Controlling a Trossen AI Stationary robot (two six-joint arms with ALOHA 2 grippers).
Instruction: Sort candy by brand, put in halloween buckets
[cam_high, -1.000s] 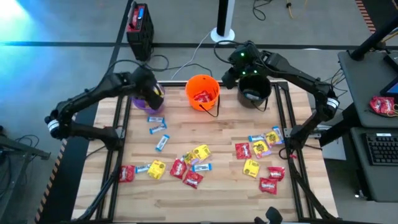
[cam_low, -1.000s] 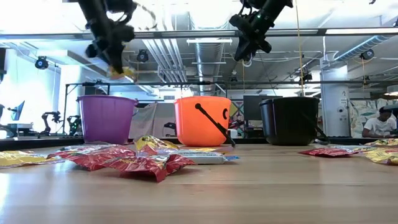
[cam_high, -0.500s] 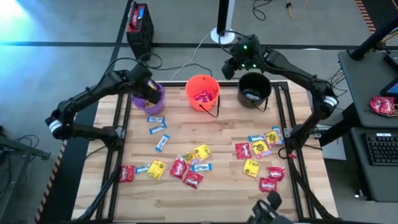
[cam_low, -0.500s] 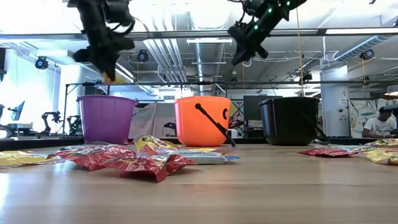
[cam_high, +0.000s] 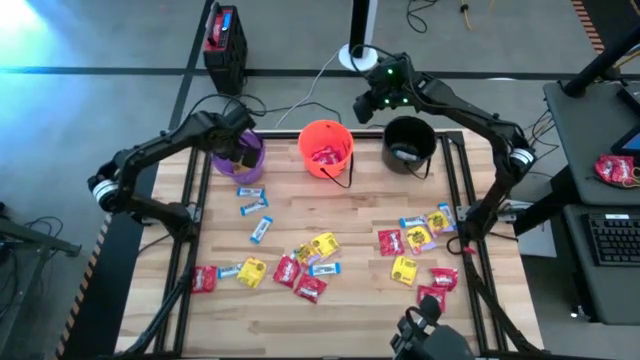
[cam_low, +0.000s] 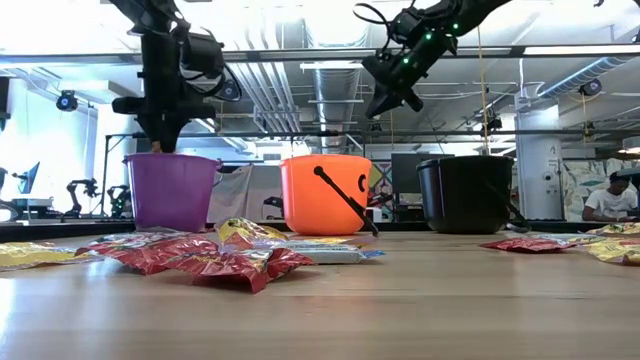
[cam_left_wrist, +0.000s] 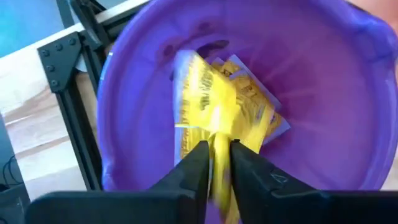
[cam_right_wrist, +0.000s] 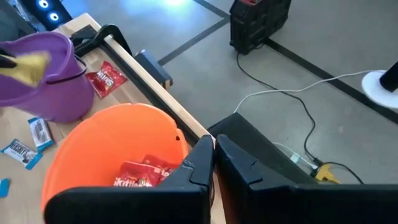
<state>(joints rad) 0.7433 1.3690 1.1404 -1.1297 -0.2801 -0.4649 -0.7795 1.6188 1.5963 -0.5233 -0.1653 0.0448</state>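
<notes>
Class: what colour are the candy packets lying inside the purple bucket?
Yellow candy packets lie in the purple bucket; clearest in the left wrist view.

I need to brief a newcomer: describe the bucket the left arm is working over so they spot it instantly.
At the table's far edge stand three buckets in a row. The purple bucket is the leftmost, beside the orange bucket, under the left gripper. It alone holds yellow candy.

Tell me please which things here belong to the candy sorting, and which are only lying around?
Belong to the job:
purple bucket
orange bucket
black bucket
yellow packet in the left gripper
loose candy on the table

Only lying around:
black case with red top on the floor
white stand base
</notes>
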